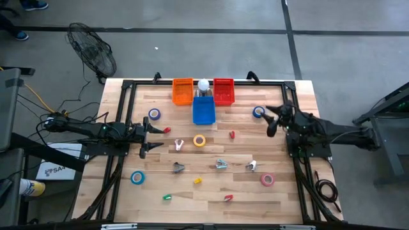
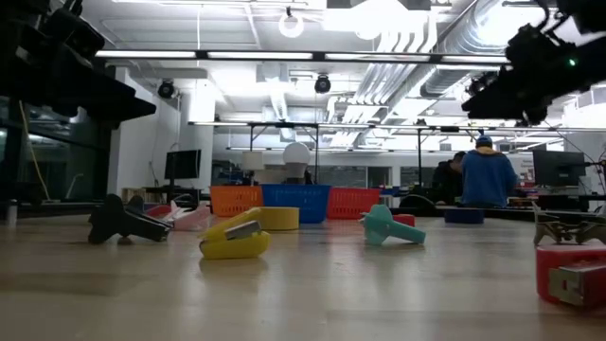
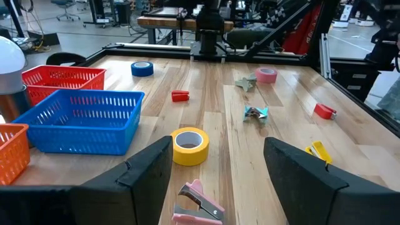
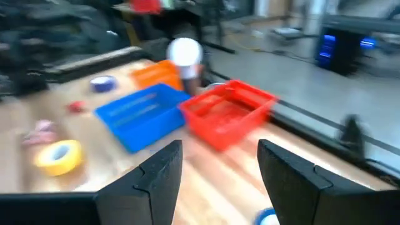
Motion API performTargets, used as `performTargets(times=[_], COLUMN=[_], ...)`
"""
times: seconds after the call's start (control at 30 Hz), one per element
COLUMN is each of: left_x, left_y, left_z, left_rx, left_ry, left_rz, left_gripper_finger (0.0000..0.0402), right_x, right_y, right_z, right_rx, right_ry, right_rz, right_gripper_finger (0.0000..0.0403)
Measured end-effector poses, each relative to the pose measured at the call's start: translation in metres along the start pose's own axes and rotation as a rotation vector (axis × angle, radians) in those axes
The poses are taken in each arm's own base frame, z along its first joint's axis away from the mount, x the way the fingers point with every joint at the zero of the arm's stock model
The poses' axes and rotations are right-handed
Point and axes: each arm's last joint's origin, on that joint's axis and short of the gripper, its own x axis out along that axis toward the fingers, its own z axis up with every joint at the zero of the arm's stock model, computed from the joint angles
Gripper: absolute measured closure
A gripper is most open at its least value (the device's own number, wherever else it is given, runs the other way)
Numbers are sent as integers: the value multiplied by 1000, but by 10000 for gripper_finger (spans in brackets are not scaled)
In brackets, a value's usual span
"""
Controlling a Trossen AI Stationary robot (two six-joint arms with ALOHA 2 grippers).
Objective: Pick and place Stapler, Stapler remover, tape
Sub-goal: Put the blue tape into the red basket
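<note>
Landmark = blue basket (image 1: 204, 112), at the table's far-edge centre, w/ orange basket (image 1: 183, 91) on its left-rear and red basket (image 1: 223, 91) on its right-rear. A white dome-topped object (image 1: 203, 84) stands behind it, btwn the 2 others.

Left gripper (image 1: 155, 136): left of and nearer than the blue basket, above the table. Fingers (image 3: 144, 172) spread wide in the left wrist view, nothing btwn them.

Right gripper (image 1: 270, 119): right of the blue basket, raised off the table. Fingers (image 4: 159, 172) apart in the right wrist view, holding nothing.

Tape rolls:
- yellow roll (image 1: 200, 140) just in front of the blue basket, flat on the wood; also in the left wrist view (image 3: 190, 145).
- blue roll (image 1: 154, 114) to the basket's left, near the left gripper.
- blue roll (image 1: 258, 112) to the basket's right, just beside the right gripper.
- blue roll (image 1: 137, 177) well in front of the basket, toward the left.
- pink roll (image 1: 267, 179) well in front, toward the right.

Other small items in front of the basket:
- pink stapler-type item (image 1: 179, 145) beside the yellow roll, near the left gripper (image 3: 199, 201).
- red stapler (image 1: 232, 135) front-right of the basket.
- small yellow stapler (image 1: 197, 181) farther front.
- 3 metal claw-type pieces (image 1: 221, 164) in a loose row; cannot tell each type for sure.

Low view: a person in a blue top (image 2: 488, 175) stands in the room behind the table.
</note>
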Motion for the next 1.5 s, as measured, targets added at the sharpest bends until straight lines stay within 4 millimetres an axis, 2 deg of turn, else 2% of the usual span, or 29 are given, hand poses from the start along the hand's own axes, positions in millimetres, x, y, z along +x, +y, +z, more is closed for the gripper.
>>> performTargets(times=[0.23,0.4,0.57,0.67,0.77,0.97,1.07,1.27,1.5], left_x=[0,0,0,0,0,0,0,0,0], left_y=[0,0,0,0,0,0,0,0,0], left_z=[0,0,0,0,0,0,0,0,0], left_rx=[0,0,0,0,0,0,0,0,0], left_ry=[0,0,0,0,0,0,0,0,0], left_rz=[0,0,0,0,0,0,0,0,0], left_gripper_finger=[156,156,156,156,156,156,156,156,156], right_x=[4,14,30,40,50,77,93,125,147], right_y=[13,17,13,7,0,-9,-14,-30,-42], right_z=[46,72,89,92,88,72,62,41,21], right_rx=[-101,-176,-240,-262,-242,-183,-211,-220,-176], right_ry=[103,285,474,588,703,925,1012,1154,1240], right_rz=[-80,-192,-288,-352,-364,-259,-236,-144,-135], right_gripper_finger=[203,203,203,203,203,203,203,203,203])
